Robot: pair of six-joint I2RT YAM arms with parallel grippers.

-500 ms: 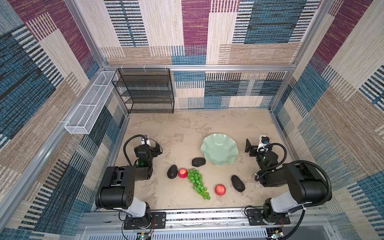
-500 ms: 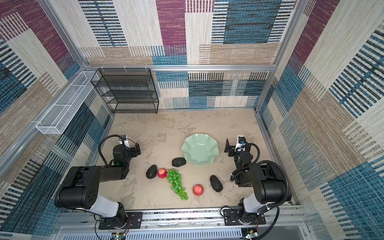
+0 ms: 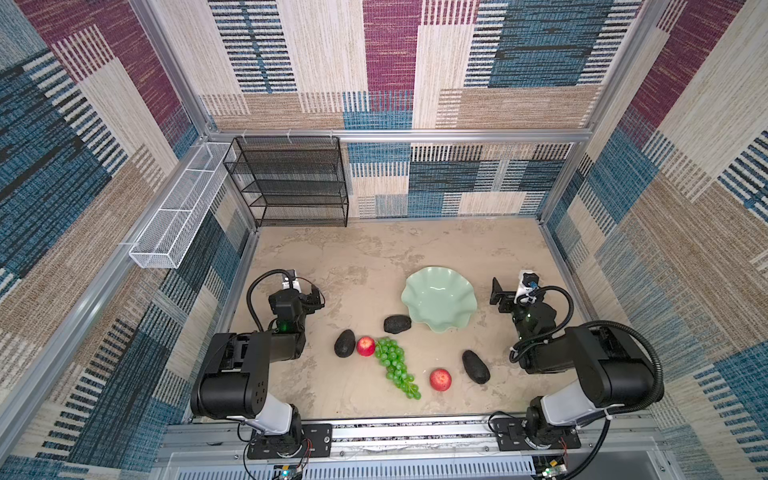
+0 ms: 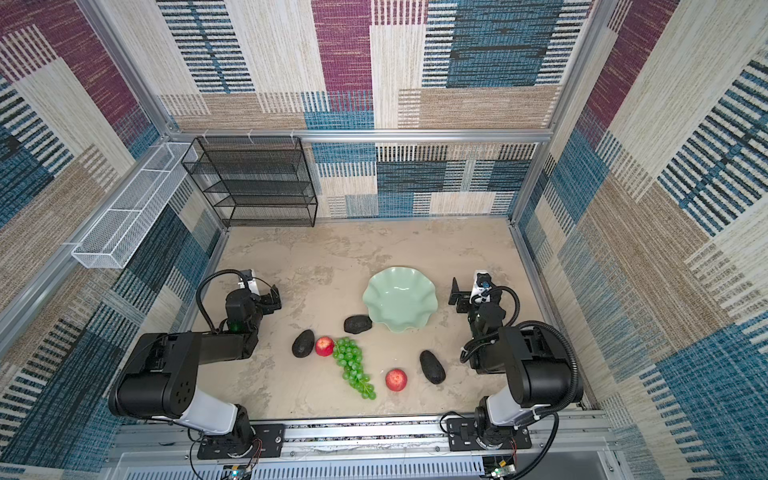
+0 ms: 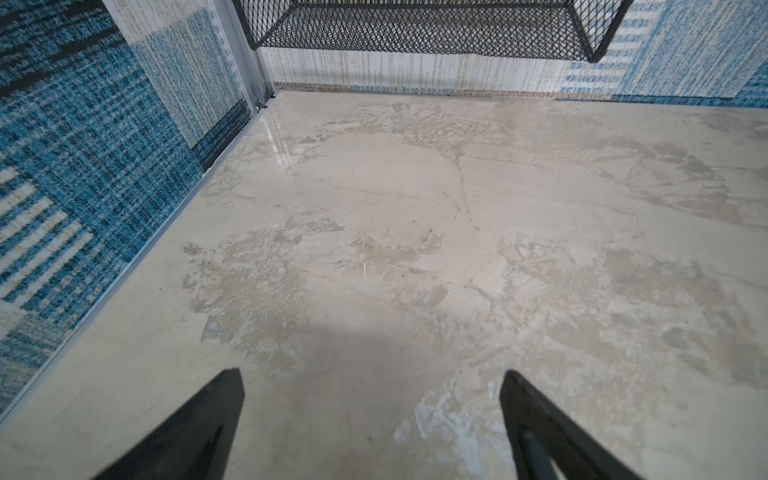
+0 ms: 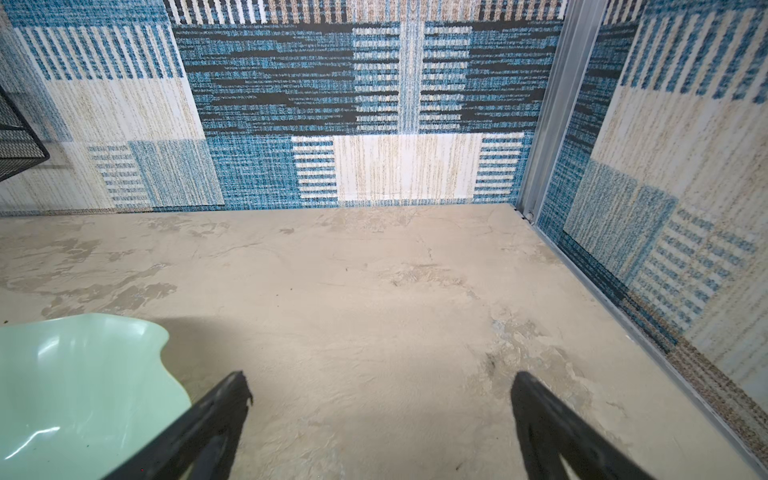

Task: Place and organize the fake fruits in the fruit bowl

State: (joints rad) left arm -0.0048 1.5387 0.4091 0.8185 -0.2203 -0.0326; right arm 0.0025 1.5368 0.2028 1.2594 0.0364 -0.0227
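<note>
In both top views the fruit bowl sits empty; the fake fruits lie on the table, nearer my bases than the bowl, one avocado just beside its rim. Left wrist view: my left gripper spread, nothing between. Right wrist view: my right gripper spread beside the bowl. I'd pinch that avocado across its narrow width.

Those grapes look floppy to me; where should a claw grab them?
Probably from straight above, jaws crosswise over the grapes near their wide end beside the apple. The bunch lies flat and long, tapering to a thin tip that offers little to pinch.
</note>
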